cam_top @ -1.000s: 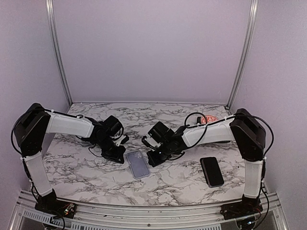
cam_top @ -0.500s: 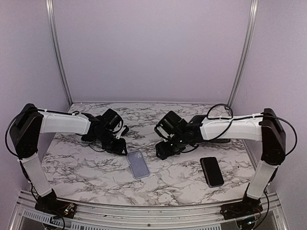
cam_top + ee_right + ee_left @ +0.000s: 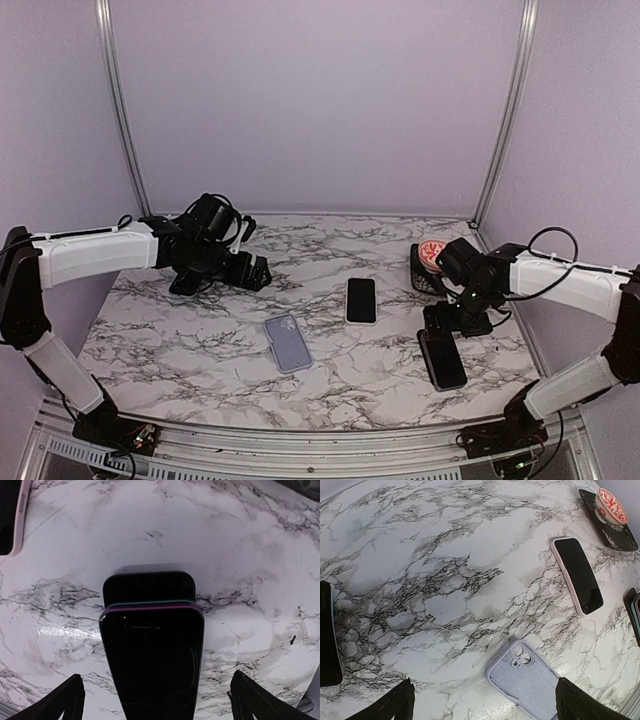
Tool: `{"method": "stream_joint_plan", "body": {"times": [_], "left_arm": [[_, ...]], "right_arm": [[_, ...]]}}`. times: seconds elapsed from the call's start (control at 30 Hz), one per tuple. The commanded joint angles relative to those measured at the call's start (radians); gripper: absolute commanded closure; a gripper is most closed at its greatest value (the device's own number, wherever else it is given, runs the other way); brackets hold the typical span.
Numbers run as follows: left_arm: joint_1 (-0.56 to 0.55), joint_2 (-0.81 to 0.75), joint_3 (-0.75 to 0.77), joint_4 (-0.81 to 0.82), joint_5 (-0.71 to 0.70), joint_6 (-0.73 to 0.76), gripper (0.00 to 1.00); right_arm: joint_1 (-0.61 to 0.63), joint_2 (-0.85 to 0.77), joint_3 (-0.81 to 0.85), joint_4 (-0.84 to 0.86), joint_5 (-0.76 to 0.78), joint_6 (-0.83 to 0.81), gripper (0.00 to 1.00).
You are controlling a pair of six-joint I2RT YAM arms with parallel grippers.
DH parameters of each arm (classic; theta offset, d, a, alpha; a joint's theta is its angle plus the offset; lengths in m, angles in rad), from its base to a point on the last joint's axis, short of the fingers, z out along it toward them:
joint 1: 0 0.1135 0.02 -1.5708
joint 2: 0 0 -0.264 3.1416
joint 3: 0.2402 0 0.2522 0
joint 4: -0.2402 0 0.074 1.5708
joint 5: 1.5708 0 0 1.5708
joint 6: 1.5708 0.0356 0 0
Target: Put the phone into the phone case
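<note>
The lavender phone case [image 3: 288, 342] lies inside-up at the table's front centre, also in the left wrist view [image 3: 527, 680]. A phone [image 3: 361, 299] with a dark screen and pale pink rim lies flat to the case's right and further back [image 3: 576, 575]. My left gripper [image 3: 252, 272] hovers open to the back left of the case, and the case's camera end shows between its fingertips [image 3: 485, 707]. My right gripper [image 3: 438, 325] is open at the right side, straddling the far end of a second dark phone [image 3: 152, 650] without touching it.
That second dark phone [image 3: 443, 357], rimmed in teal and magenta, lies near the front right. A black tray with a red and white bowl on it sits at the back right. A dark flat object [image 3: 327, 635] lies at the left edge of the left wrist view.
Both grippers went from shut to open. The left arm drew back and up. The right arm swung from the centre to the dark phone at right, uncovering the pink-rimmed phone.
</note>
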State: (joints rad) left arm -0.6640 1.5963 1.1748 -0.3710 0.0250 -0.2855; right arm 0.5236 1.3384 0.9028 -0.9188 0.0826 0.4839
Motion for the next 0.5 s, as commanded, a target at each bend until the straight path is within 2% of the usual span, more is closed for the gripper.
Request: {"method": "stream_joint_plan", "body": {"times": [0.0,0.2,0.47], "left_arm": [[0.013,-0.032,-0.013,-0.006,-0.02,0.023,0.01],[0.018,-0.02,-0.014,-0.007,-0.004,0.021,0.01],[0.021,0.009,-0.011,-0.007,0.016,0.023,0.01]], "right_arm": [[-0.035,-0.01,-0.035,0.002,-0.106,-0.015,0.01],[-0.059,0.034,-0.087,0.053,-0.139,-0.074,0.01],[-0.071,0.045,-0.105,0.075,-0.133,-0.093,0.1]]}}
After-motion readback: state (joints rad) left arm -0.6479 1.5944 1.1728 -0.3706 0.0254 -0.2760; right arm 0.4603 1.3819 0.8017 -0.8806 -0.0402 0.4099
